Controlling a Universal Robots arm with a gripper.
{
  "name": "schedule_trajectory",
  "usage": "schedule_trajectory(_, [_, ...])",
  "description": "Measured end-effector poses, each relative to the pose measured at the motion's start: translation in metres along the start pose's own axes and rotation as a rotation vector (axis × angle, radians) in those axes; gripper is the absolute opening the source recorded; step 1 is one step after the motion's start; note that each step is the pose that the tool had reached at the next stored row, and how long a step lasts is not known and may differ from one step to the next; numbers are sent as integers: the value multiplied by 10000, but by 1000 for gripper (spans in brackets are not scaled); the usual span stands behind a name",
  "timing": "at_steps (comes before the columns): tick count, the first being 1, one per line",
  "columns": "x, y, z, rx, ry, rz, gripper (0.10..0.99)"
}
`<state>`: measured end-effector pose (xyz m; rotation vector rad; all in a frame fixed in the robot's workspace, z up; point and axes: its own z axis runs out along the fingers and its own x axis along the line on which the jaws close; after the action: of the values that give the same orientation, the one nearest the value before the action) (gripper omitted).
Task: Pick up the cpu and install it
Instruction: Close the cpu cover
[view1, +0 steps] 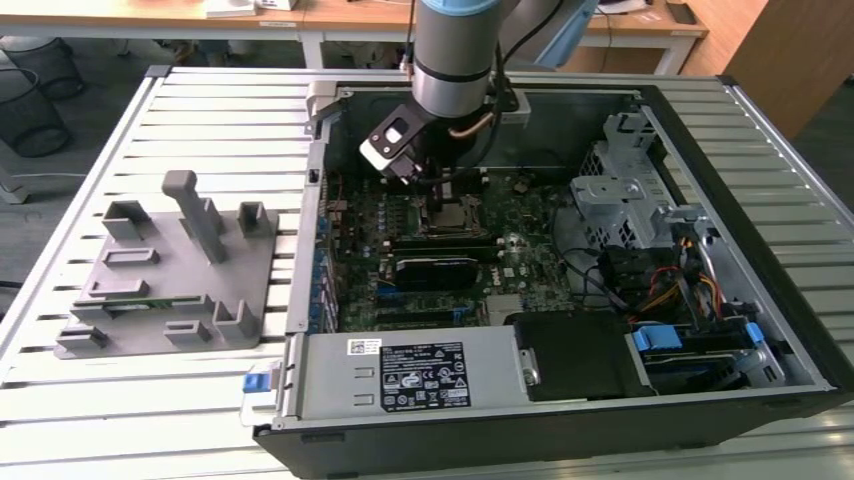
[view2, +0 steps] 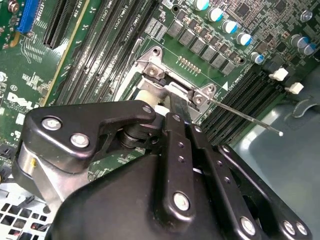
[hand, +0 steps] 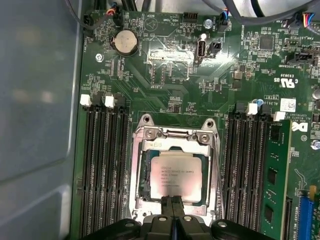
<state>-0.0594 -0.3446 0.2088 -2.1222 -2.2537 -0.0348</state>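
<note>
The small flat square cpu with its silver-grey metal top (hand: 176, 174) lies inside the metal-framed motherboard socket (hand: 141, 150), flat and level with the frame around it, as the first wrist view shows. The black end effector (hand: 172, 204) stands at the socket's edge with its two fingertips (hand: 167, 202) pressed together, no gap between them, and their tips meet right at the rim of the cpu; they do not pinch its edge. In the second wrist view the end effector (view2: 176, 111) reaches down to the socket's hinged silver bracket (view2: 156, 70), with a thin wire retention lever (view2: 245, 119) sticking out sideways over the black memory slots (view2: 235, 105). In the exterior view the grey and pale-blue robot arm (view1: 454, 50) comes down into the open black computer case (view1: 747, 300), which lies on its side on a slatted white metal worktop (view1: 214, 110), and the end effector (view1: 430, 192) sits over the green motherboard (view1: 534, 260). On the exterior view's left, close beside the case, rests a grey plastic fixture plate with upright blocks (view1: 174, 270).
</note>
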Motion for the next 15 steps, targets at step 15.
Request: schedule_trajectory(15, [-5,9,93,5,-3,-30,106])
